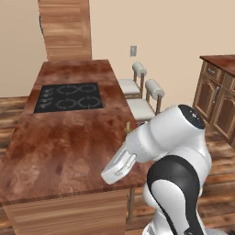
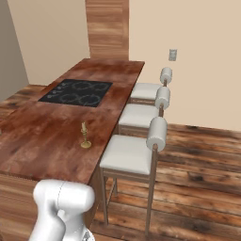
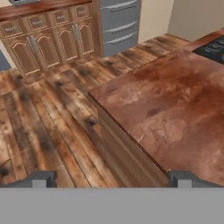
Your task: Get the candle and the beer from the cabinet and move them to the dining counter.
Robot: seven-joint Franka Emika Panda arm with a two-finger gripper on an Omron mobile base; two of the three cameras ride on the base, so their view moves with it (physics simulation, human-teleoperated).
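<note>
Pincer [image 3: 111,179] spread wide, holding nothing, above dining counter [image 1: 59,151] corner; candle [image 2: 85,136] upright near stool-side edge, liable to toppling if clipped by arm.

Plain beige walls [image 2: 202,56] meet a dark plank floor [image 2: 197,188] in this kitchen. Three white-cushioned stools [image 2: 126,155] line the near-to-far right side, below a wall outlet [image 2: 172,55]. A wood-panelled column [image 1: 65,30] rises at the far end. Brown lower cabinets [image 3: 48,41] stand beside grey drawers [image 3: 118,22].
</note>
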